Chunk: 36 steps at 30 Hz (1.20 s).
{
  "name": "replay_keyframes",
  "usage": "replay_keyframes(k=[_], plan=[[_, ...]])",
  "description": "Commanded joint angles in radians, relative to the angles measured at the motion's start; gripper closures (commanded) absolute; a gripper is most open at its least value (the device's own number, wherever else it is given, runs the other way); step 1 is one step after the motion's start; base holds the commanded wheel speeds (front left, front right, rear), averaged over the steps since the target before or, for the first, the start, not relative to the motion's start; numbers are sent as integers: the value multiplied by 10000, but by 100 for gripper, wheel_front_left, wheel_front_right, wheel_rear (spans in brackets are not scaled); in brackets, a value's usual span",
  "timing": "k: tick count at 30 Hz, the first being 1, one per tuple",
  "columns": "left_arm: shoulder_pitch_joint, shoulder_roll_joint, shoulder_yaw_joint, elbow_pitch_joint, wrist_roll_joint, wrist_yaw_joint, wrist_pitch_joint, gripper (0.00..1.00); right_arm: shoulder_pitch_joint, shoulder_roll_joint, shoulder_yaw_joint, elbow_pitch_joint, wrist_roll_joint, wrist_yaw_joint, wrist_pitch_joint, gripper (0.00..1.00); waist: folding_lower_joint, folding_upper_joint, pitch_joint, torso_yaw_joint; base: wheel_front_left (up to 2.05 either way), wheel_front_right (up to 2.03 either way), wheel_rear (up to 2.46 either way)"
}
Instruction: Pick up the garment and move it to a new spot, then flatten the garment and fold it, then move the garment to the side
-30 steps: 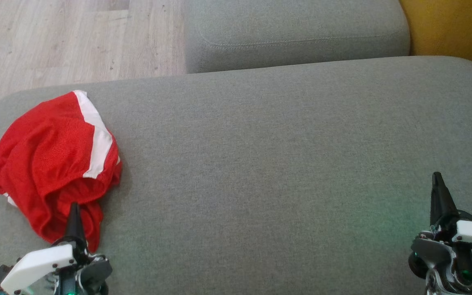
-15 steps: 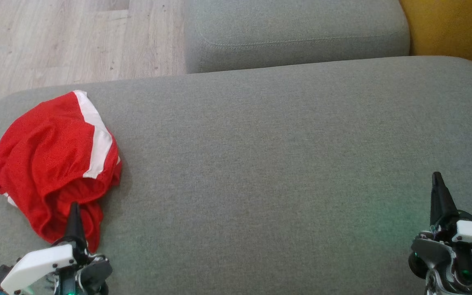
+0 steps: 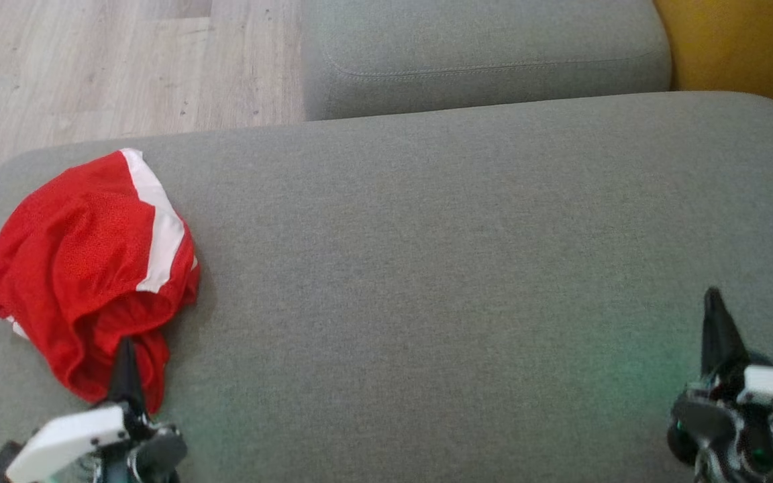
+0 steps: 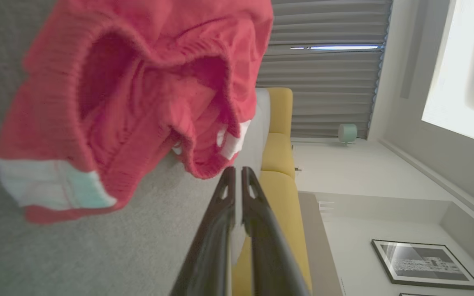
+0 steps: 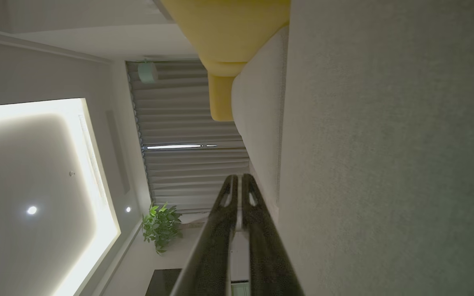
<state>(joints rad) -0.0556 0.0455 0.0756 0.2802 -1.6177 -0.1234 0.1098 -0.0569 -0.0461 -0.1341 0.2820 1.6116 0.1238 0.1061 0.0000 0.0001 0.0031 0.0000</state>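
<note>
The red garment (image 3: 84, 268) lies bunched at the sofa's (image 3: 427, 268) left end, so spread your closed left gripper (image 3: 123, 345) before pinching its near edge; your right gripper (image 3: 714, 298) sits closed, well apart.

— Inspector: Any change to record?
— Operator: Yes. In my head view the left claw (image 3: 124, 345) and the right claw (image 3: 713, 296) have both dropped slightly toward the bottom edge, their housings now faintly blurred.
</note>
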Motion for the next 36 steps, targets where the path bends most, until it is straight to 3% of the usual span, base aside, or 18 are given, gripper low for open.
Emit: replay_keyframes(k=[1, 18, 27, 36], plan=[[48, -4, -42, 145, 2, 4, -4, 0, 60, 4, 14, 136, 0, -9, -2, 0, 0, -1, 0, 0, 0, 0, 0], [337, -6, -269, 13, 586, -5, -443, 0, 330, -29, 565, 142, -450, 0, -438, 0, 0, -1, -182, -18, 0, 0, 0], [546, -2, -267, -467, 1927, 21, -709, 0, 428, -71, 844, -13, -1739, 5, -702, 0, 0, -1, -329, -76, 0, 0, 0], [732, 3, -599, -848, 3857, 364, -1007, 0, 559, -23, 1018, -162, -3648, 12, -997, 0, 0, -1, -486, -115, 0, 0, 0]])
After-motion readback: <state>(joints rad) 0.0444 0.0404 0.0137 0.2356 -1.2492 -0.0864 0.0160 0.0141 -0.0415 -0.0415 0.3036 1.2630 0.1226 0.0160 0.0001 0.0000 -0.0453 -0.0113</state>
